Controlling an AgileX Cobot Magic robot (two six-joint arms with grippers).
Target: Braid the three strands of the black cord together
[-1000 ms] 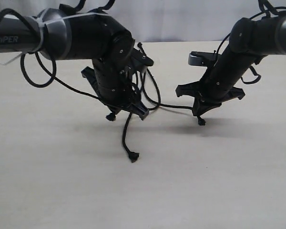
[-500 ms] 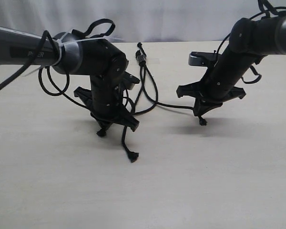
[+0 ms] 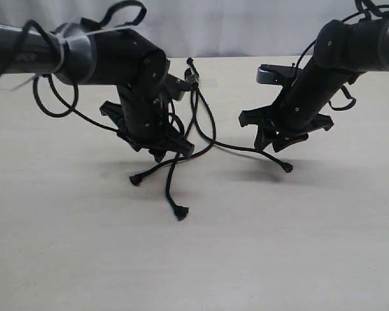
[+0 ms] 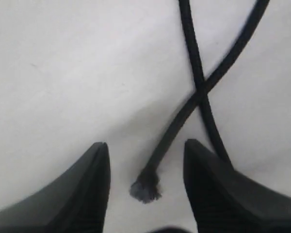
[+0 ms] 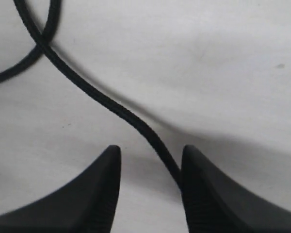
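1. Black cord [image 3: 192, 78] lies on the pale desk [image 3: 298, 246], bound end near the far edge, its three strands [image 3: 168, 186] spread forward, two crossing.
2. Left fingers [image 4: 87, 194] released, straddling one knobbed tip [image 4: 145, 187].
3. Right fingers [image 5: 97, 194] released, another strand [image 5: 102, 99] running between them.

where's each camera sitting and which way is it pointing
Exterior view: off the arms, slightly above the table, facing both arms, the left end effector, the right end effector and the black cord.
Left wrist view: on the left wrist, looking down between the open fingers at a knobbed strand tip and two crossing strands.
Right wrist view: on the right wrist, looking down between its fingers at one strand on the table.
Shared: exterior and left wrist views both show strands crossing by the left end effector.
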